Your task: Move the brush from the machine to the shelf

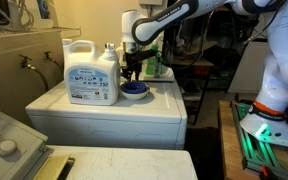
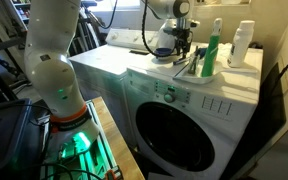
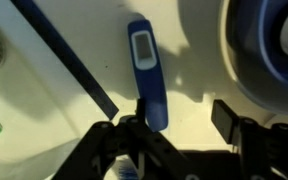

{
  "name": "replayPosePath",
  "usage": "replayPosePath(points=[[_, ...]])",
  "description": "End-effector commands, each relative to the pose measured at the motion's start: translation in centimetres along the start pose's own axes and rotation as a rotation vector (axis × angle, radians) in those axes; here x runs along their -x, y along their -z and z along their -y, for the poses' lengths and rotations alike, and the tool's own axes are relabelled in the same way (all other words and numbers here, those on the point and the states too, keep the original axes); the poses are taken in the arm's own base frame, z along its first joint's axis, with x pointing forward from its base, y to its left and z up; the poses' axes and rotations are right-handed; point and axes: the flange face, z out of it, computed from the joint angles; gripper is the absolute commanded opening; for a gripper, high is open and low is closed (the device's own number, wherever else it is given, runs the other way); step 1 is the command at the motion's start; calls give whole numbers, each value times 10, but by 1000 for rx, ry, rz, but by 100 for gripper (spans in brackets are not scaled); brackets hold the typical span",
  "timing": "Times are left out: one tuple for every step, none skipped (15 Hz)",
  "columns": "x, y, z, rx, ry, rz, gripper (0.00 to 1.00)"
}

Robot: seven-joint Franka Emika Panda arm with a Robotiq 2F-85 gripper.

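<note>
The brush (image 3: 147, 70) lies flat on the white top of the machine (image 1: 104, 112), dark blue body with a pale patch near its far end. In the wrist view my gripper (image 3: 179, 112) is open, low over the top; the brush's near end sits against the left finger, with an empty gap to the right finger. In both exterior views the gripper (image 1: 132, 68) (image 2: 184, 47) points down over the machine (image 2: 184, 100). A dark slim shape below it (image 2: 190, 67) may be the brush. The pale shelf (image 1: 24, 32) runs dimly along the wall.
A white detergent jug (image 1: 92, 72) stands beside the gripper. A round blue dish (image 1: 134, 90) (image 3: 274, 40) sits next to the brush. A green bottle (image 2: 212, 50) and a white bottle (image 2: 244, 45) stand at the back. A grey-white unit with a knob (image 1: 4, 140) is nearer.
</note>
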Motion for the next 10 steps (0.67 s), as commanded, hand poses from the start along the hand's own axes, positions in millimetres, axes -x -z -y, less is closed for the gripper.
replayPosePath(points=[[-1,-8,-12,-26,-7,5,92],[-2,-9,-17,-26,-17,7,98],[-3,-11,-22,-24,-26,13,100],[-3,-14,-26,-18,-28,31,100],[-3,-18,-28,-24,-22,53,100],[-3,-21,-29,-53,-21,73,90],[-2,-23,-29,-81,-18,91,80],[-2,-26,-30,-112,-19,111,68],[-2,-27,-31,-124,-24,124,58],[-2,-28,-31,-138,-24,134,51]])
